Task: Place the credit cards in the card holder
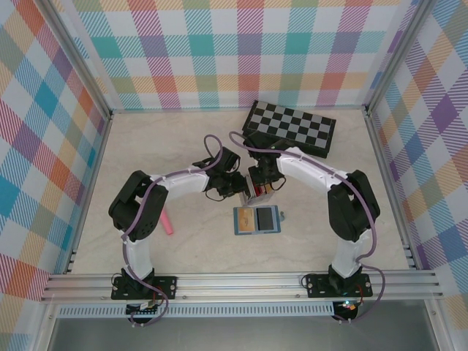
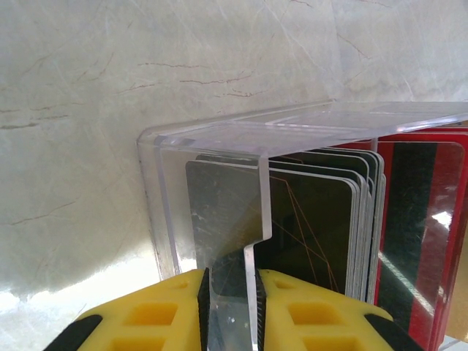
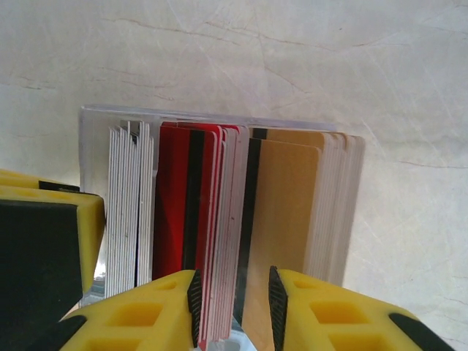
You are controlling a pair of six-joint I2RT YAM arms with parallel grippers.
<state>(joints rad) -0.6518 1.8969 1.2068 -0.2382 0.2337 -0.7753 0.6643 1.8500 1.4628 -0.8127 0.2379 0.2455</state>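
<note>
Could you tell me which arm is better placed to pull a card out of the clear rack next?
Right. The right gripper already straddles the red cards standing in the clear rack, while the left gripper is clamped on the rack's wall, apparently steadying it.

White-shelled left arm (image 1: pixel 179 179) and right arm (image 1: pixel 314 168), black joints and bases, purple cables looped along each; yellow fingers (image 2: pixel 303 314) edged in black, pockets moulded in

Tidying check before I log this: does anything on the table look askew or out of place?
The chessboard sits skewed at the back, and a pink stick lies loose beside the left arm, apart from everything else. Nothing looks spilled or damaged.
</note>
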